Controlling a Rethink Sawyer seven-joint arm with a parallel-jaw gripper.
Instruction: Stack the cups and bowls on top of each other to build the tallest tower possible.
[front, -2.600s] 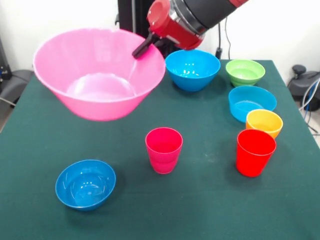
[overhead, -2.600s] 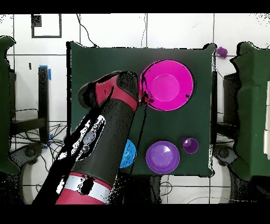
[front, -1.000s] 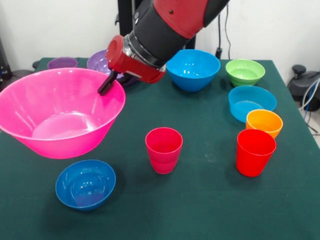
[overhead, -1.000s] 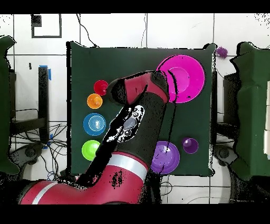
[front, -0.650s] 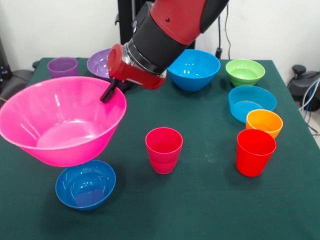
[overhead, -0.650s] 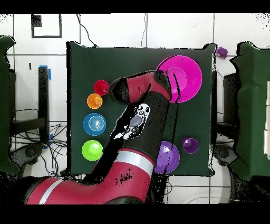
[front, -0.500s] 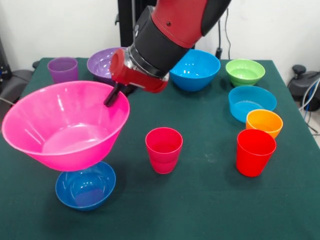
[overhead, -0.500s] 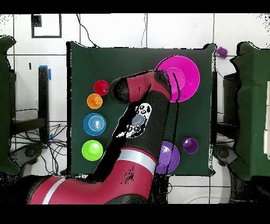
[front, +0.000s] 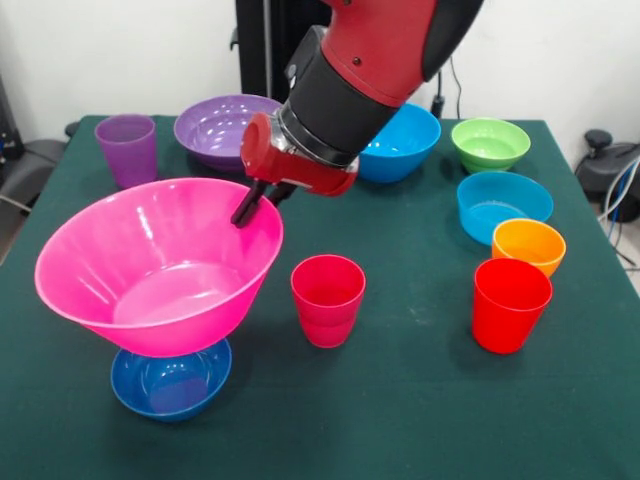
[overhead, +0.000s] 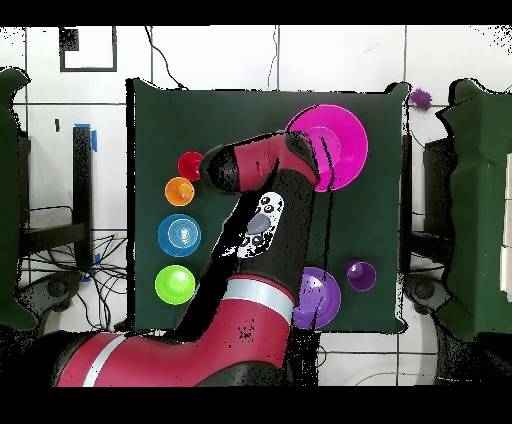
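Observation:
My gripper (front: 258, 203) is shut on the far rim of the huge pink bowl (front: 150, 270), which hangs tilted directly over the small dark blue bowl (front: 170, 384) and hides its far part. I cannot tell whether the two touch. In the overhead view the pink bowl (overhead: 335, 140) lies beyond the gripper (overhead: 319, 152). The magenta cup (front: 327, 299) stands just right of the pink bowl. The red cup (front: 510, 304), orange bowl (front: 528, 243), cyan bowl (front: 503, 203) and green bowl (front: 490, 143) line the right side. The purple bowl (front: 218, 125) and purple cup (front: 127, 148) stand at the far left.
The large blue bowl (front: 405, 140) sits at the far side, half hidden behind the arm (front: 360, 80). In the overhead view the arm (overhead: 255, 250) covers the middle of the green table (overhead: 160, 120) and part of the purple bowl (overhead: 322, 296).
The gripper has carried the pink bowl down in the front view, to directly over the small dark blue bowl. The purple bowl and purple cup have come into view.

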